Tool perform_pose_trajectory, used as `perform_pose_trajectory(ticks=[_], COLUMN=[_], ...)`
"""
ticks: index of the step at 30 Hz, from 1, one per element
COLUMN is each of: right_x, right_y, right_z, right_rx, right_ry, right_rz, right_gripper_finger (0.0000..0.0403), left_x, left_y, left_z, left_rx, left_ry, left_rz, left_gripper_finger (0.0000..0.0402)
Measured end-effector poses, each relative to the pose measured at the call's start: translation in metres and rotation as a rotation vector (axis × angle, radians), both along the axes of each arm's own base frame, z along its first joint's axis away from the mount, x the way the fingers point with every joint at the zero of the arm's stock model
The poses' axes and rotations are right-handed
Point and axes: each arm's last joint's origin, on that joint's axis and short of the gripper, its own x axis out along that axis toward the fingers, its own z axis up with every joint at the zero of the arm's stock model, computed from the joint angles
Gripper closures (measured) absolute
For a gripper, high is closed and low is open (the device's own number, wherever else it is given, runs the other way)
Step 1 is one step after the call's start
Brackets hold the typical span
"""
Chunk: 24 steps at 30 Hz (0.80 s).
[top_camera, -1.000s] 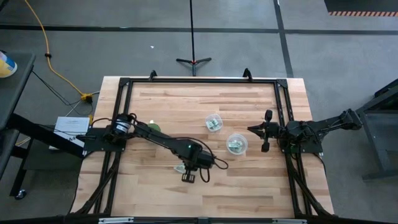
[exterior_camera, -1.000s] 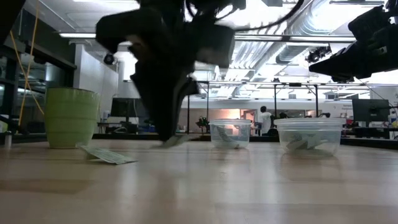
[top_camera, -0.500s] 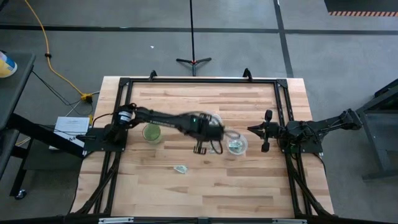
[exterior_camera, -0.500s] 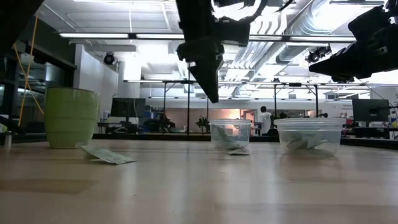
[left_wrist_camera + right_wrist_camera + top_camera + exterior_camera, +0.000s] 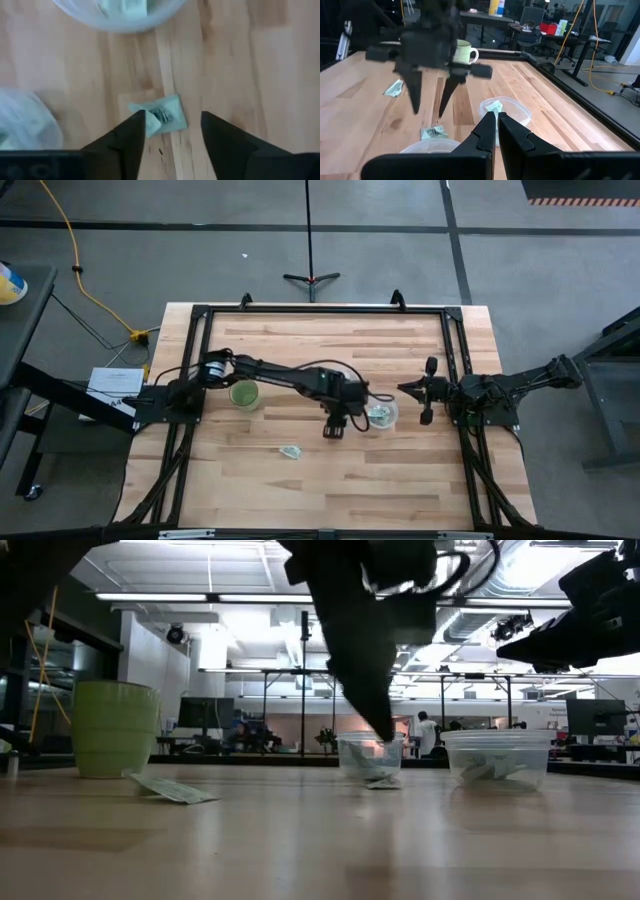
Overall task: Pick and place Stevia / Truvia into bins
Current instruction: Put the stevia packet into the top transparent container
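A small flat pale-green and white paper sweetener packet point(image 5: 161, 116) lies flat on the light wooden table point(image 5: 300, 490), just beside the nearer of 2 small round clear plastic cups point(image 5: 381, 413). In the left wrist view its long axis runs roughly across the line of the wood grain, slightly tilted, with its printed face up and 1 corner folded or crinkled. In the low view the same packet point(image 5: 382, 783) shows as a thin sliver resting on the table at the foot of a cup.

The left claw point(image 5: 334, 427) hangs over this packet, fingers pointing down and spread apart, holding nothing. In the left wrist view the 2 dark fingers point(image 5: 129, 141) stand on either side of the packet, 1 of them overlapping its edge; whether they touch it cannot be told.

Both cups hold packets. The second clear cup point(image 5: 344, 376) sits near the first, farther toward the table's back edge. Another loose packet point(image 5: 290, 452) lies alone on the table, well apart from the cups, its long axis roughly along the table's width. A solid green round cup point(image 5: 243, 394) stands beside the left arm.

The right claw point(image 5: 428, 391) waits at the table's right side, its fingers close together and empty.
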Motion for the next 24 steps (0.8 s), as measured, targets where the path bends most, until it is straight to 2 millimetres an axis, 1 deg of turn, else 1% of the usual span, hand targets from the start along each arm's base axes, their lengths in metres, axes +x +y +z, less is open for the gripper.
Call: perform_pose_trajectory(ticks=[3, 6, 9, 12, 18, 21, 24], right_x=[0.001, 0.001, 0.001, 0.001, 0.001, 0.001, 0.001], right_y=[0.0, 0.0, 0.0, 0.0, 0.0, 0.0, 0.0], right_z=[-0.001, -0.002, -0.002, -0.002, -0.002, -0.002, -0.002], right_rx=[-0.002, -0.003, -0.004, -0.004, -0.005, -0.004, -0.004], right_ry=[0.01, 0.02, 0.025, 0.025, 0.024, 0.024, 0.024], right_rz=[0.0, -0.003, -0.003, -0.003, -0.005, -0.005, -0.005], right_gripper_finger=[0.0391, 0.0391, 0.0391, 0.0391, 0.0391, 0.0391, 0.0391], left_x=[0.002, 0.004, 0.008, 0.008, 0.009, 0.009, 0.009], left_y=[0.0, 0.001, 0.002, 0.002, 0.001, 0.002, 0.002], left_z=[-0.014, -0.026, -0.033, -0.038, -0.045, -0.047, -0.048], left_rx=[0.011, 0.014, 0.017, 0.018, 0.02, 0.02, 0.023], left_ry=[0.036, 0.063, 0.057, 0.072, 0.086, 0.093, 0.096], left_rz=[0.007, 0.027, 0.03, 0.028, 0.025, 0.026, 0.018], left_gripper_finger=[0.0153, 0.0139, 0.0137, 0.0143, 0.0174, 0.0205, 0.0247])
